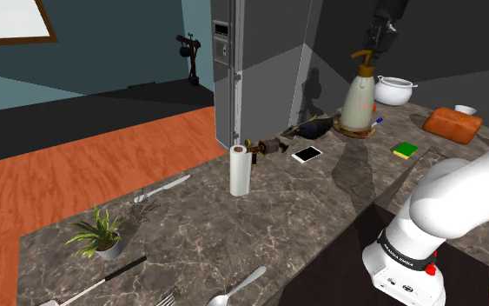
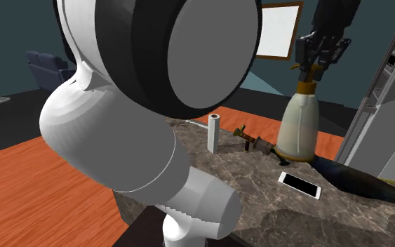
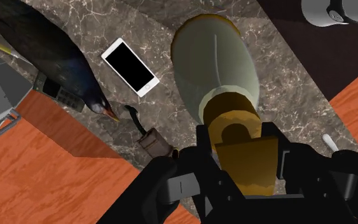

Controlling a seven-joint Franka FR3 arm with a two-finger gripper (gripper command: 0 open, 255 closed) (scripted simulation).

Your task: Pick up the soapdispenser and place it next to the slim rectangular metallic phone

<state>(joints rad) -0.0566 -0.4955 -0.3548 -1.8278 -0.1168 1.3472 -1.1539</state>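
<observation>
The soap dispenser (image 1: pixel 358 97) (image 2: pixel 300 126) (image 3: pixel 215 63), a cream, pear-shaped bottle with a golden-brown pump head, is held upright in the air above the grey-brown veined marble counter (image 1: pixel 320 217) (image 2: pixel 245 175) (image 3: pixel 279 70). The all-black two-finger gripper (image 1: pixel 375 50) (image 2: pixel 318 62) (image 3: pixel 244 167) is positioned directly above the bottle, pointing downward. In the wrist view, the two fingers close in on either side of the pump head and appear to clasp it between them; the bottle base hangs clear of the counter. The slim rectangular phone (image 1: pixel 307 154) (image 2: pixel 299 185) (image 3: pixel 129 66), white-edged with a black screen, lies flat on the counter near the dispenser but apart from it. Beside the phone, on the side away from the dispenser, a dark, bird-shaped figure with an orange beak (image 1: pixel 312 128) (image 2: pixel 357 175) (image 3: pixel 50 51) lies on its side. A small brown tool (image 1: pixel 264 146) (image 2: pixel 255 140) lies beyond the phone, and a white paper-towel roll (image 1: pixel 240 170) (image 2: pixel 215 131) stands upright further along. A tall grey refrigerator (image 1: pixel 242 69) stands at the counter's far edge. On the shoulder view's right are a green-and-yellow sponge (image 1: pixel 405 149), a brown loaf (image 1: pixel 452 124) and a white lidded pot (image 1: pixel 393 89). On that view's lower left stands a small potted green plant (image 1: pixel 102 231), well apart from the dispenser.
</observation>
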